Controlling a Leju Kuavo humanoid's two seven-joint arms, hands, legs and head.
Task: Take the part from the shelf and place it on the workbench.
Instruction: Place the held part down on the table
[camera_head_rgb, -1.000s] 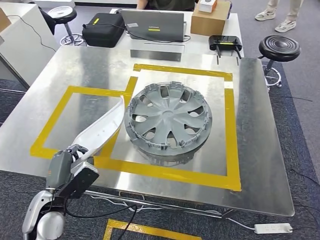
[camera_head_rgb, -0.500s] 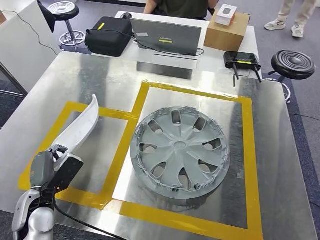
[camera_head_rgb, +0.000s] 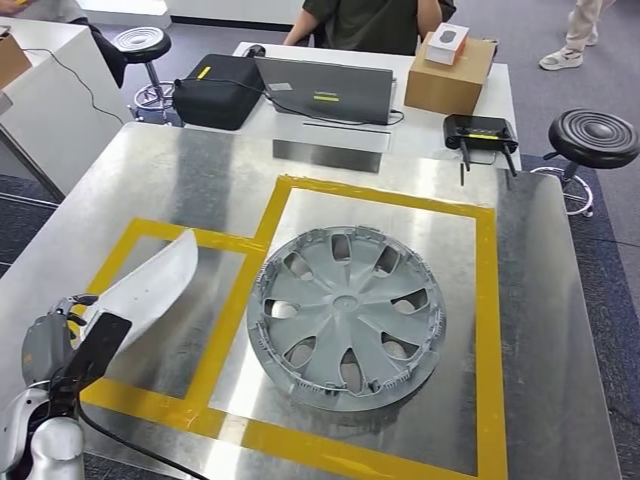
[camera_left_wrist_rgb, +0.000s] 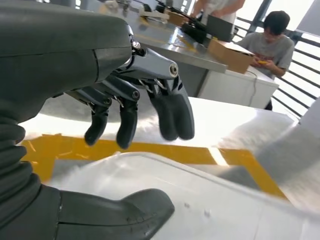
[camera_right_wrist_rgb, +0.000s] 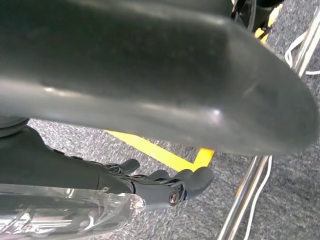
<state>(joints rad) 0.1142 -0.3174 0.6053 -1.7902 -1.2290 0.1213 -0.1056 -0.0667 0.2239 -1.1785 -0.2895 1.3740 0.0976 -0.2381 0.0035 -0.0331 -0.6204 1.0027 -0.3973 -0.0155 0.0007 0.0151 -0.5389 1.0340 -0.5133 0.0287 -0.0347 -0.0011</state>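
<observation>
The left hand (camera_head_rgb: 64, 325) is open around one end of a long, curved white part (camera_head_rgb: 147, 285), letting go of it over the near left corner of the metal workbench (camera_head_rgb: 528, 330), above the smaller square marked in yellow tape (camera_head_rgb: 226, 310). In the left wrist view the thumb (camera_left_wrist_rgb: 124, 212) lies along the near side of the white part (camera_left_wrist_rgb: 211, 200) while the dark fingers (camera_left_wrist_rgb: 128, 125) curl over it from the other side; the fingertips do not press on it. The free end of the part points up and away toward the middle of the bench. A grey wheel cover (camera_head_rgb: 347, 315) lies flat inside the larger taped square, just beside the part but not touching it. The right hand (camera_right_wrist_rgb: 166, 187) hangs low over grey carpet by a metal table leg (camera_right_wrist_rgb: 245, 190), its fingers bent and close together, holding nothing. Beyond the bench stand a laptop (camera_head_rgb: 324, 90), a black case (camera_head_rgb: 215, 90) and a cardboard box (camera_head_rgb: 445, 80), with a person (camera_head_rgb: 362, 20) seated behind them.
</observation>
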